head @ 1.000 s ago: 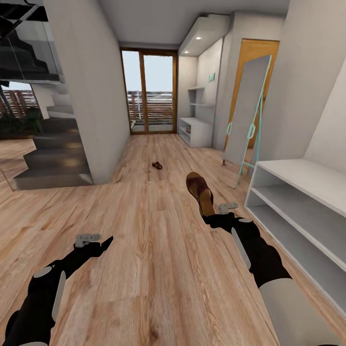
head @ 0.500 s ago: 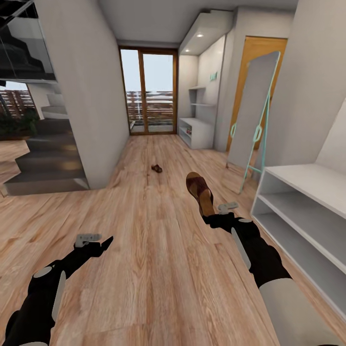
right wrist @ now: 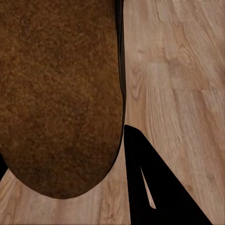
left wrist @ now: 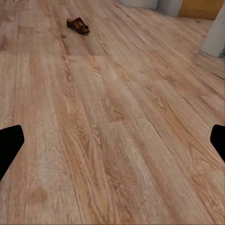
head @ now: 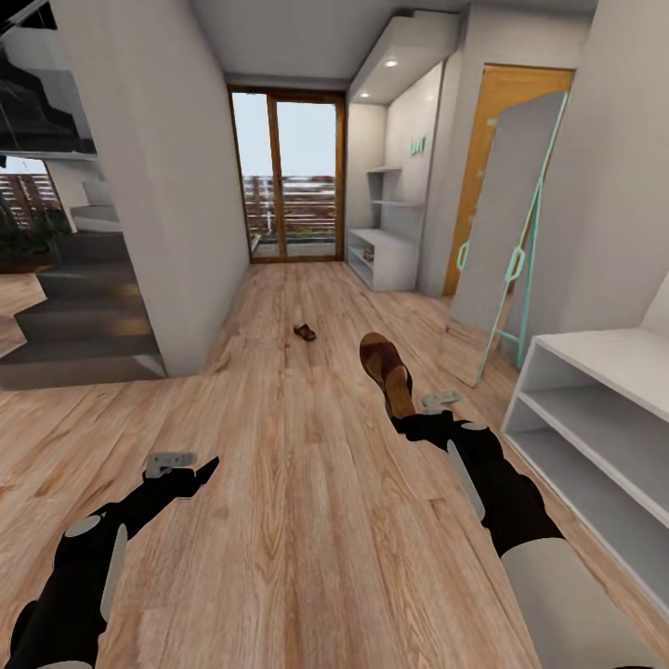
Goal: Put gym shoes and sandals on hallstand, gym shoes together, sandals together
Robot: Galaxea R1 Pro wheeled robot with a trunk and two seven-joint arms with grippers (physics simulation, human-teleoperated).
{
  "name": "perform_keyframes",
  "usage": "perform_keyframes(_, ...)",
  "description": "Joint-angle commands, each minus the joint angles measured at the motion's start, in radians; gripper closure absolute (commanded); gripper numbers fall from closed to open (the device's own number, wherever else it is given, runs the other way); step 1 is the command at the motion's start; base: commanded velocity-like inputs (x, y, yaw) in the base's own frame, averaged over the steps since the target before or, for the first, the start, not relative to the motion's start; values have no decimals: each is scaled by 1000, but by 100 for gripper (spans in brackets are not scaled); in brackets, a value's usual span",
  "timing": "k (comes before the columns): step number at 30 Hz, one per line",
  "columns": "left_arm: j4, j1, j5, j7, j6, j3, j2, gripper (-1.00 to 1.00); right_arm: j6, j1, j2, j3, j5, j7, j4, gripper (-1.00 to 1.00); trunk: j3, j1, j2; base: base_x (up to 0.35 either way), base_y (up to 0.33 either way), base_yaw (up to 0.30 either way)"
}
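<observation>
My right gripper (head: 405, 415) is shut on a brown sandal (head: 386, 370), held up off the corridor floor (head: 307, 483) with its toe pointing away from me. The right wrist view has that sandal's brown sole (right wrist: 58, 93) close up beside one dark finger (right wrist: 154, 187). The second sandal (head: 304, 332) lies on the planks farther down the corridor, and it is small in the left wrist view (left wrist: 78, 25). My left gripper (head: 190, 476) hangs low at the left, open with nothing in it. The light-grey hallstand (head: 595, 409) stands at the right. The gym shoes are out of view.
A tall mirror (head: 516, 214) on a teal frame leans against the right wall just beyond the hallstand. A second low grey unit (head: 381, 255) sits farther down by the glass door (head: 288, 181). A grey wall (head: 153, 186) and stairs (head: 70, 325) stand at the left.
The whole view has shifted: the hallstand and mirror slid right and the far sandal looks slightly nearer, so the camera moved. Both arms and the held sandal keep their pose.
</observation>
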Motion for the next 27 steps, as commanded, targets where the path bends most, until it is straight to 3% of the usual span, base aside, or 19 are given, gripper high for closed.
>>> perform_keyframes(1,-1,-1,-6,-7,5,2,-1,-100,6,-1,-1,1,-4,-2,-1,100,-1,0,0,348,71,0)
perform_keyframes(27,-1,-1,-6,-7,5,2,-1,-100,6,-1,-1,1,-4,-2,-3,100,-1,0,0,348,71,0)
